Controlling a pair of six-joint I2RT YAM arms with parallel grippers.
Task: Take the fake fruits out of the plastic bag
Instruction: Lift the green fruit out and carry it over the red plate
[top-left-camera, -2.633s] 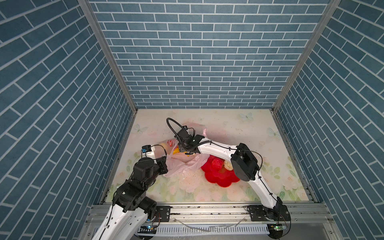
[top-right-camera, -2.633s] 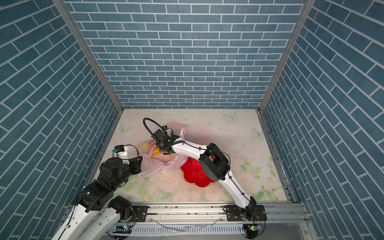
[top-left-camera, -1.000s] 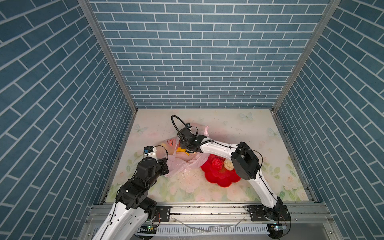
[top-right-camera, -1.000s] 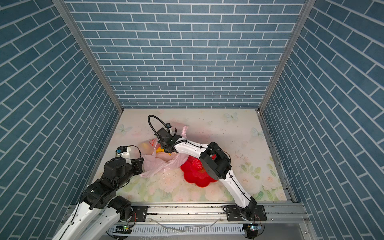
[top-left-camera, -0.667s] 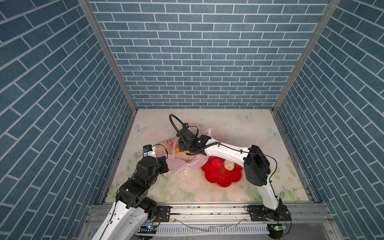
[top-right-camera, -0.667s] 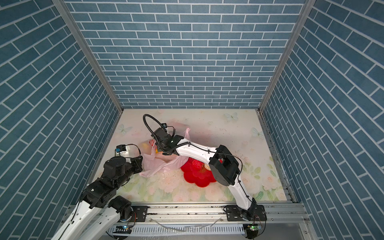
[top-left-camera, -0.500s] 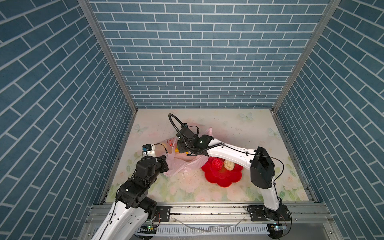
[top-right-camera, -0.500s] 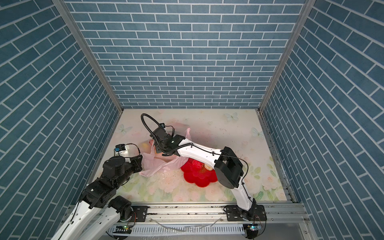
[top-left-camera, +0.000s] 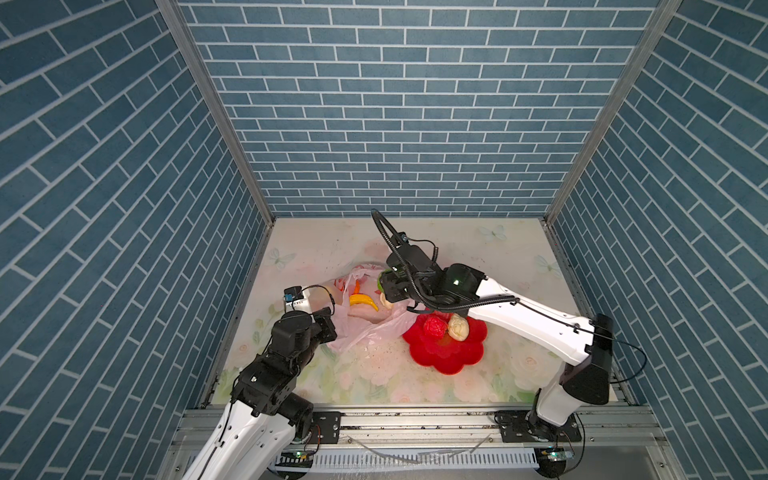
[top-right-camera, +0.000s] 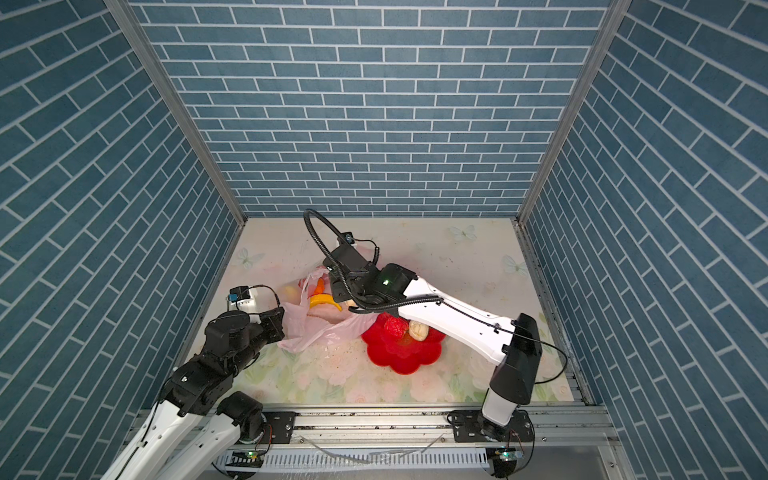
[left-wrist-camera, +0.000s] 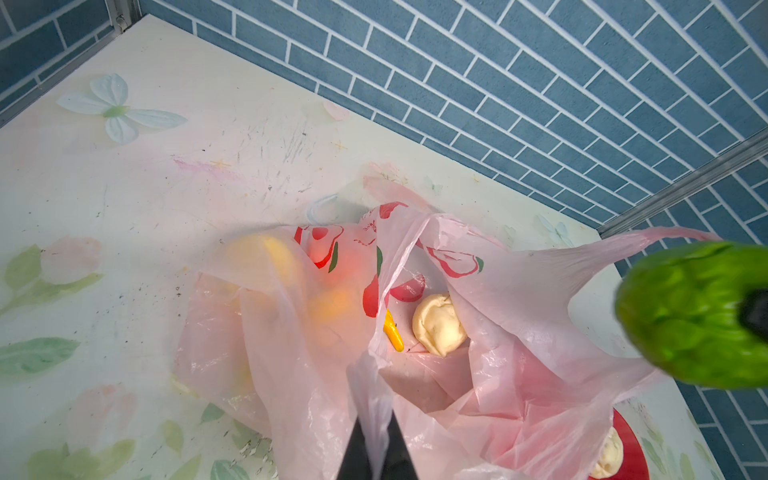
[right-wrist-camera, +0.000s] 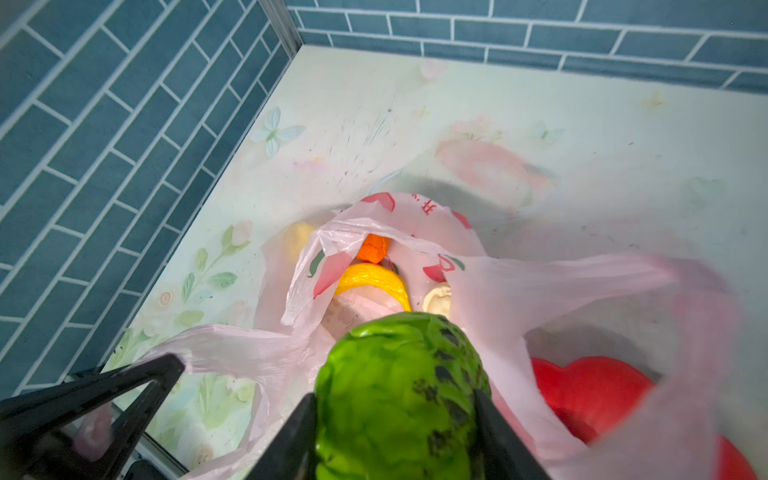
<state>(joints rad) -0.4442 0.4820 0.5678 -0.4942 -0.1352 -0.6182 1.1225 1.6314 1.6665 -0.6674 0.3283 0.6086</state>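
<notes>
The pink plastic bag (top-left-camera: 365, 322) (top-right-camera: 309, 330) lies open at centre left. My left gripper (left-wrist-camera: 376, 419) (top-left-camera: 328, 322) is shut on the bag's near rim and holds it up. Just above the bag's mouth, my right gripper (right-wrist-camera: 395, 399) (top-left-camera: 388, 291) is shut on a green bumpy fruit (right-wrist-camera: 399, 374) (left-wrist-camera: 698, 316). Inside the bag lie a yellow banana (right-wrist-camera: 374, 280) (top-left-camera: 363, 300), an orange fruit (right-wrist-camera: 374, 248) and a cream fruit (left-wrist-camera: 438, 324). A yellow fruit (left-wrist-camera: 266, 253) shows through the film.
A red flower-shaped dish (top-left-camera: 446, 353) (top-right-camera: 399, 353) sits right of the bag and holds a red fruit (top-left-camera: 434, 327) and a cream fruit (top-left-camera: 458, 326). A bag handle (right-wrist-camera: 602, 274) stretches across towards the dish. Blue brick walls enclose the floral table (top-left-camera: 478, 257).
My right gripper has risen out of the bag with the green fruit in it, and that arm's elbow has swung out to the right. The left gripper has kept its hold on the bag.
</notes>
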